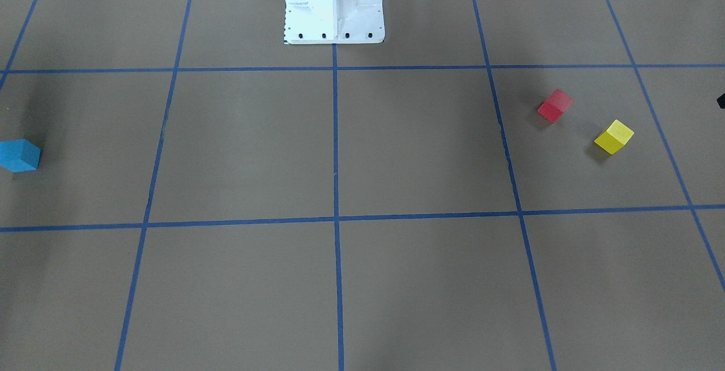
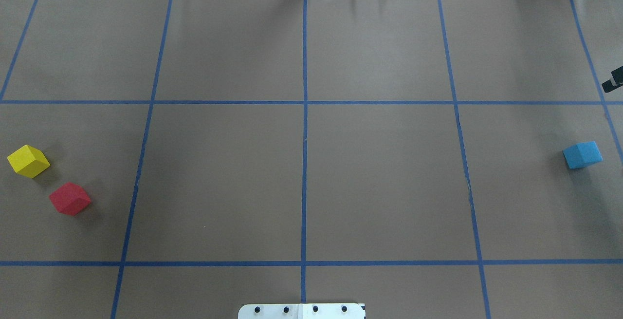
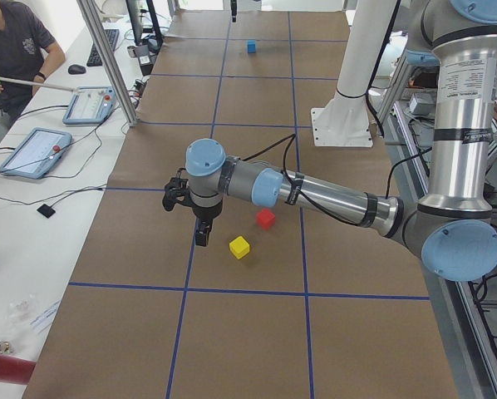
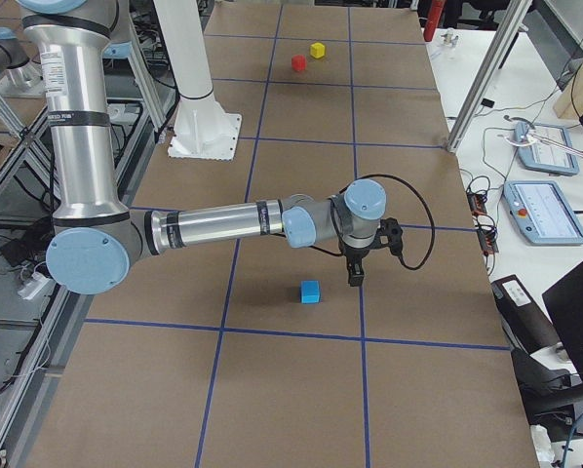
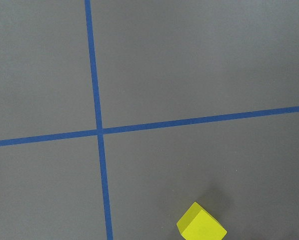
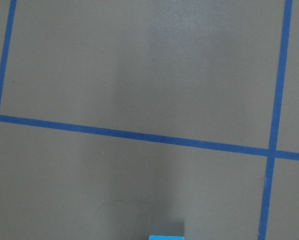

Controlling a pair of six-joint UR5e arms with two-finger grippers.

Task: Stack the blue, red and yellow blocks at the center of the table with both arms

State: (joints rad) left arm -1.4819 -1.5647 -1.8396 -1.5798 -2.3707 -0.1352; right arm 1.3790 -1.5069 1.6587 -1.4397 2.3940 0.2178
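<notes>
At the two ends of the matte brown, blue-taped table [image 2: 379, 178], three small matte cubes are seen lying singly, well away from its centre.

The yellow cube [image 2: 28, 161] is found near the left arm's black two-finger gripper [image 3: 200, 235], on its robot side and not touched by it. The red cube [image 2: 70, 198] is set just beside the yellow one, apart from it. The light blue cube [image 2: 582, 155] is placed near the right arm's black gripper [image 4: 354, 273], likewise untouched. No long axis is offered by the cubes. The yellow and red are turned diagonally to the tape lines, the blue only slightly. Whether the fingers of either gripper are spread or pressed together cannot be told. Printing on the arm tubes is too small to be read.
</notes>
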